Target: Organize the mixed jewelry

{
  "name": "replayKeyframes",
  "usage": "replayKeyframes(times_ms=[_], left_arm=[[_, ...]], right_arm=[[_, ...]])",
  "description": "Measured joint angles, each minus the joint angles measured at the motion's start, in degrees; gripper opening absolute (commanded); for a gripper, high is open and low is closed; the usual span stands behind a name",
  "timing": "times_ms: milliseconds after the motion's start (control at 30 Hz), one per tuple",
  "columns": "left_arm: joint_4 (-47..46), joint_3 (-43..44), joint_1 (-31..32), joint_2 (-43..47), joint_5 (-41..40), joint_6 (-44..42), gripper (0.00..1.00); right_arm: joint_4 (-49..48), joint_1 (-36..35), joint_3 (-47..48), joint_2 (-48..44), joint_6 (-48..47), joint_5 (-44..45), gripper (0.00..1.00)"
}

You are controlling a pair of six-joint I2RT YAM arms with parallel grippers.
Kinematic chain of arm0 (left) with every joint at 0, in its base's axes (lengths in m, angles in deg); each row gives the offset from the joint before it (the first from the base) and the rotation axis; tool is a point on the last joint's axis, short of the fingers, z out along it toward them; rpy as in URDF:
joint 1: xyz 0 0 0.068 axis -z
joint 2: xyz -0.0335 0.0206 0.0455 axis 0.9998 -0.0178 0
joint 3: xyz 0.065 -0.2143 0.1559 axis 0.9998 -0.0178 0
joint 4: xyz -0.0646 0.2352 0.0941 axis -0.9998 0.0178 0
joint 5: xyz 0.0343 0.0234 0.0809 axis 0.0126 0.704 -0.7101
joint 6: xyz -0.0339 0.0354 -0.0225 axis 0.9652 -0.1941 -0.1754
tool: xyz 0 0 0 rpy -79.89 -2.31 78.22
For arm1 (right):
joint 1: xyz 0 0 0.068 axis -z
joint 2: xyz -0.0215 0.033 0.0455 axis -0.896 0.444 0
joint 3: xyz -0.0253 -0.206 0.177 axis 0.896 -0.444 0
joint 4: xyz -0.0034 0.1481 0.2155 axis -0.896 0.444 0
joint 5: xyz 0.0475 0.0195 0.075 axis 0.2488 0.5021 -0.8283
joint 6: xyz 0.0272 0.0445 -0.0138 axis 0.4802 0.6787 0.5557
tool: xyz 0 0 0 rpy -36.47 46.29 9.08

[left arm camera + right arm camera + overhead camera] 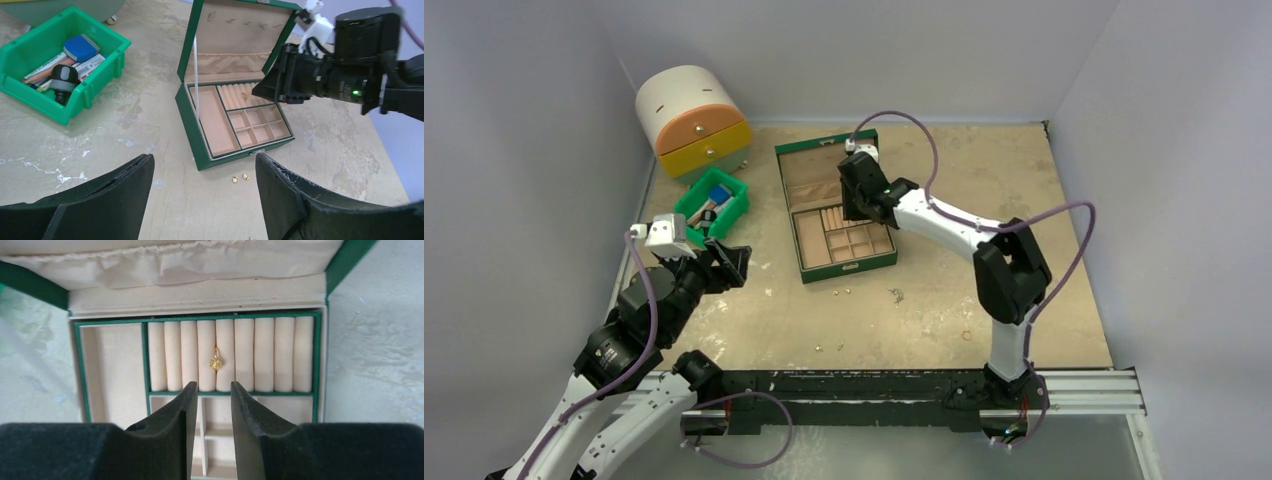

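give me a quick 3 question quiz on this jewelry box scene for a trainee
1. True or false: a small gold piece sits among the ring rolls of the jewelry box.
2. The right gripper has its jaws: A clamped on the piece, B apart and empty, C out of view.
3. How many gold studs lie just outside the box's front wall?
Key: 1 true; 2 B; 3 two.

One piece (216, 362) sits among the box's (849, 267) rolls (262, 355); two studs (239, 177) lie before it.
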Motion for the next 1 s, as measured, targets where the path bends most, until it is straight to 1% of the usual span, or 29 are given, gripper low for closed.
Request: replayKeyframes(times_ms=[200, 400, 533, 800, 1000], left_arm=[[0.0, 0.0, 0.0, 0.0, -0.04, 0.0, 0.74], [0.02, 0.0, 0.0, 0.0, -0.26, 0.02, 0.75], [0.0, 0.0, 0.0, -0.02, -0.39, 0.02, 0.75], [0.02, 0.0, 0.0, -0.83, -0.42, 0.02, 0.75], [0.0, 0.0, 0.0, -1.2, -0.39, 0.0, 0.75]], right_arm=[[0.63, 0.0, -4.07, -9.84, 0.7, 0.11, 0.35], [2.86, 0.0, -12.2, -21.99, 2.62, 0.59, 0.36], [6.49, 0.0, -19.93, -30.91, 5.62, 1.66, 0.36], [19.02, 0.0, -33.24, -46.77, 17.0, 3.48, 0.37], [28.55, 0.0, -40.54, -53.44, 27.67, 5.14, 0.37]])
